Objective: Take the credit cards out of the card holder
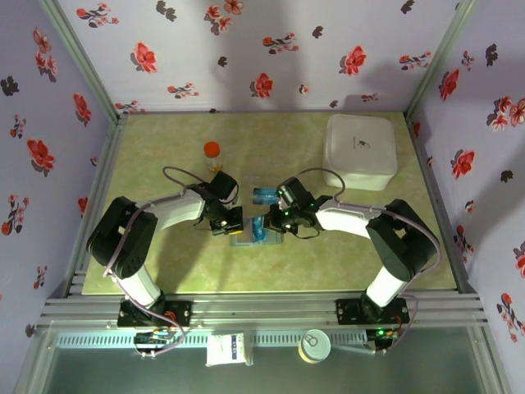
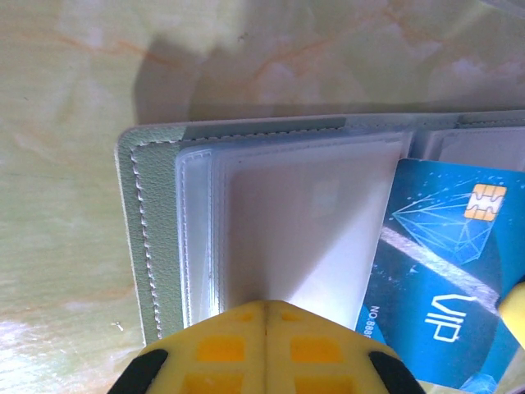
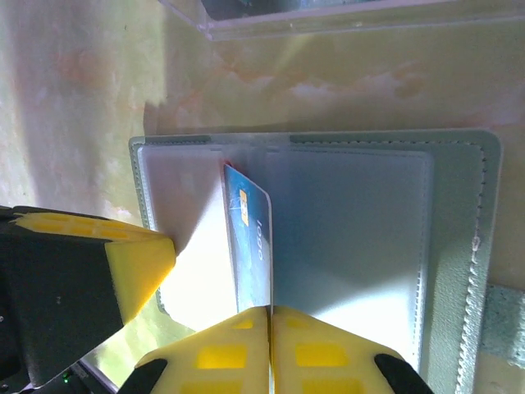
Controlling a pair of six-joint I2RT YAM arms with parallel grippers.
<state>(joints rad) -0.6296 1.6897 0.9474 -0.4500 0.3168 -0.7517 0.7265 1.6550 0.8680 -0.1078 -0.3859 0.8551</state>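
Right gripper (image 3: 269, 318) pinches blue credit card (image 3: 250, 238); left gripper (image 2: 264, 316) crowds card holder (image 3: 459, 246).

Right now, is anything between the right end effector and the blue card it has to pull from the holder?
Nothing visible. The right end effector is shut on the near edge of the bright blue plastic card, which stands tilted out of the grey-green stitched card holder. The left end effector grips the holder's other side.

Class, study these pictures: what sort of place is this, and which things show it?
Probably a robot test booth, not a home: flowered wall panels box in a table, a left arm and right arm are bolted at its edge, and props like a card holder lie out.
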